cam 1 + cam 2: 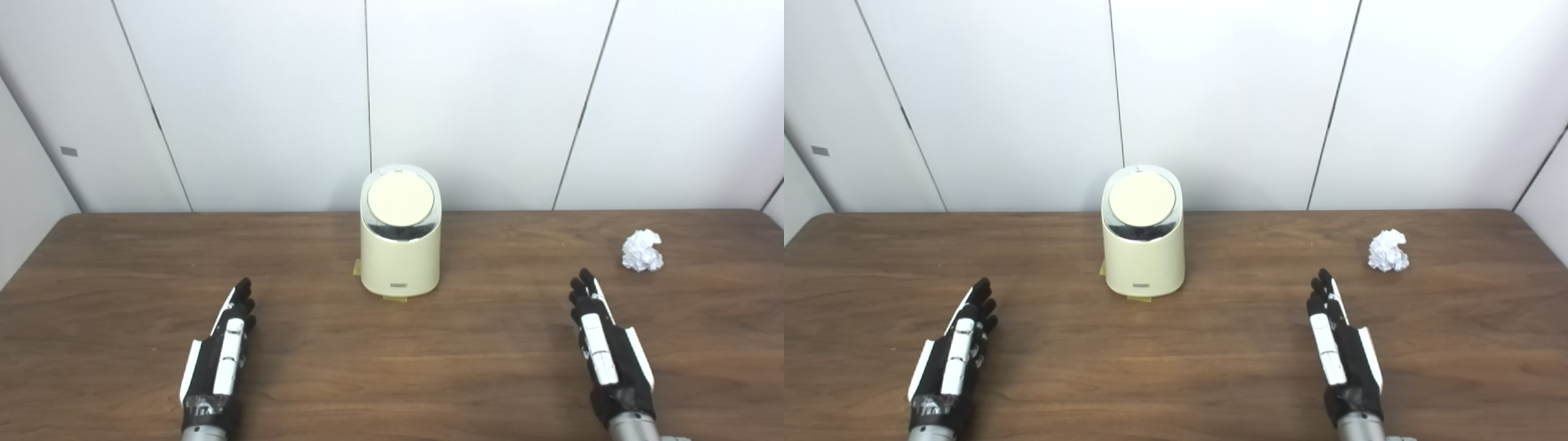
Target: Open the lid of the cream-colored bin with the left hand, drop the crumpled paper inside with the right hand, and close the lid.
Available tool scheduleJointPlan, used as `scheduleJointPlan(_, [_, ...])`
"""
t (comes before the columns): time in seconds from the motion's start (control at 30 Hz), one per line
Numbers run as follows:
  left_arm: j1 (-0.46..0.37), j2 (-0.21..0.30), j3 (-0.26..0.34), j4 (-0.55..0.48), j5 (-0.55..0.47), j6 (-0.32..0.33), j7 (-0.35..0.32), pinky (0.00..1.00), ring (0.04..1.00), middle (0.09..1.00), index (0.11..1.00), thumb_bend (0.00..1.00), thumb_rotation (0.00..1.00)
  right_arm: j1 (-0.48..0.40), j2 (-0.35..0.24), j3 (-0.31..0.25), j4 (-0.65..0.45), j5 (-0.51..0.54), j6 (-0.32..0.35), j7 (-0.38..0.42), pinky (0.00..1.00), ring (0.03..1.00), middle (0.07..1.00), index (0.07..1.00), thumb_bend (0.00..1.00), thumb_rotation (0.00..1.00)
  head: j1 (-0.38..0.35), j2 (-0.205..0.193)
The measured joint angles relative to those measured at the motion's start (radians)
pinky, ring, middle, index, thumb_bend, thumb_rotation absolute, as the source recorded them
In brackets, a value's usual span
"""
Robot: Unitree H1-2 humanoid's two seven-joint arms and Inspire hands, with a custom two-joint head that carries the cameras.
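Head-camera view of a brown wooden table (122, 257) set against white wall panels (257, 92). The left hand (223, 349) and the right hand (603, 343) rest low over the near part of the table, each edge-on to the camera with the fingers extended forward and lying close together. Neither hand holds or touches any object, though how far the fingers are spread cannot be judged exactly from this angle.

The cream-colored bin (401, 257) stands upright ahead of both sets of fingertips and between them, somewhat nearer the left hand's side, well apart from either hand. Its round lid (400, 199) is down, tilted toward the camera and ringed by a shiny dark band. Small yellowish tabs (395, 298) show at the foot of the bin on the table surface.

The crumpled paper (642, 250), a white ball, lies on the table just beyond the right hand's fingertips and a little to their outer side, near but not touching them. It is well apart from the bin and far from the left hand.
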Motion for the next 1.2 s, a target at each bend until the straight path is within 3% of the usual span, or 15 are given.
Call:
scheduleJointPlan(0.83, [0.000,0.001,0.002,0.000,-0.008,0.000,-0.002,1.00,1.000,1.000,1.000,0.50,0.87,-0.001,0.002,0.000,0.000,0.005,0.013,0.000,1.00,0.981,0.972,0.979,0.64,0.90,-0.005,0.000])
scheduleJointPlan(1.0, [0.000,0.001,0.001,0.000,-0.007,0.000,-0.004,1.00,1.000,1.000,1.000,0.49,0.88,-0.001,0.002,0.002,0.000,-0.003,0.013,-0.001,1.00,0.982,0.973,0.981,0.64,0.90,0.001,-0.020])
scheduleJointPlan(1.07, [0.000,0.001,0.000,0.000,-0.006,0.000,-0.005,1.00,1.000,1.000,1.000,0.49,0.85,-0.001,0.003,0.002,0.000,-0.002,0.013,-0.001,1.00,0.981,0.972,0.979,0.64,0.90,0.009,-0.040])
scheduleJointPlan(1.2, [-0.004,0.003,-0.014,-0.001,0.043,0.008,-0.004,1.00,1.000,0.997,1.000,0.52,0.59,0.000,0.005,0.002,0.002,-0.003,0.009,-0.001,1.00,0.975,0.974,0.987,0.61,0.92,0.032,-0.078])
